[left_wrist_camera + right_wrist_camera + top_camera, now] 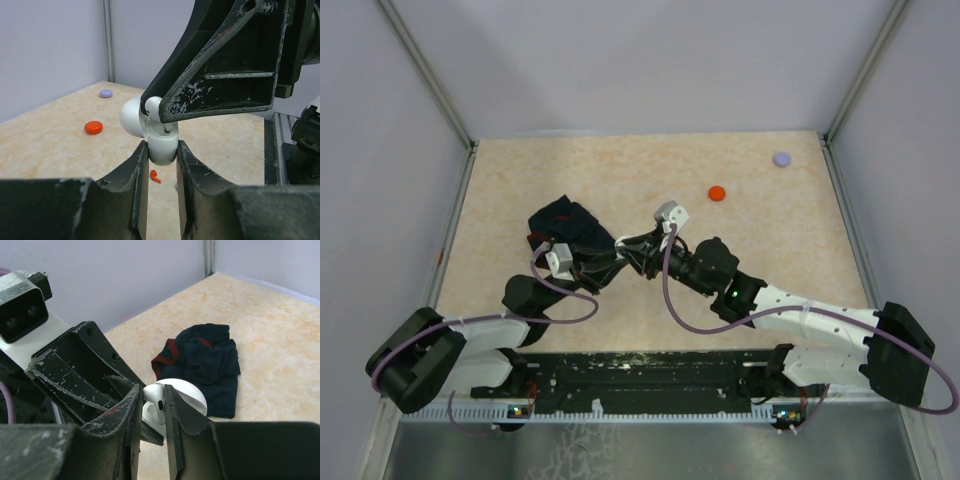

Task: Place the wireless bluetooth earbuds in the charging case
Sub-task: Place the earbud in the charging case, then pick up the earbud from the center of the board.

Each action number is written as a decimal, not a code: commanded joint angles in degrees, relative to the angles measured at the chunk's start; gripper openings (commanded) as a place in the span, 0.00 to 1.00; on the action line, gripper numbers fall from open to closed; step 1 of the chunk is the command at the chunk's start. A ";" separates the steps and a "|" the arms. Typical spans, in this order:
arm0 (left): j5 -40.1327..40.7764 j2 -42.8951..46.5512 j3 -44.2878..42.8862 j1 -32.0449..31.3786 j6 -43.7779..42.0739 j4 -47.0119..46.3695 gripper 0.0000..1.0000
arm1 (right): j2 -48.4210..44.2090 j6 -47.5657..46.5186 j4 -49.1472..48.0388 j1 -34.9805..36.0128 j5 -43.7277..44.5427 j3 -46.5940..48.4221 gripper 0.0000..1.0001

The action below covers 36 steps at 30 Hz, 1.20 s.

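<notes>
White earbud (158,407) pinched in right gripper (151,396), jaws narrow, right at the open white charging case (134,119); whether it touches is unclear. Left gripper (162,145) clamps the case base, jaws narrow, case held off table (55,150). Red earbud (156,176) lies on the table under the case. Dark cloth (200,360) near the case. Red disc (93,127) and lavender disc (105,93) well apart from the case.
</notes>
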<state>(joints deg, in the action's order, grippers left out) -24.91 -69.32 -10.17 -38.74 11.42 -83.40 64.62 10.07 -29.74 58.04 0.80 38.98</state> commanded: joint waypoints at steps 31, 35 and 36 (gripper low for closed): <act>4.81 5.64 3.63 -0.02 -2.34 5.64 0.00 | -5.77 -5.13 21.00 0.85 8.29 10.23 0.43; 10.86 9.11 4.10 -0.02 -3.72 12.93 0.00 | -3.57 -6.81 28.78 -0.17 10.36 13.38 0.43; 12.84 10.31 4.16 -0.02 -3.69 15.69 0.00 | -2.73 -7.09 30.35 -0.66 10.76 13.72 0.43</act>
<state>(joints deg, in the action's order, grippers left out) -18.90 -62.52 -6.76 -38.76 9.74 -75.50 60.47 5.39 -7.18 58.30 8.47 48.29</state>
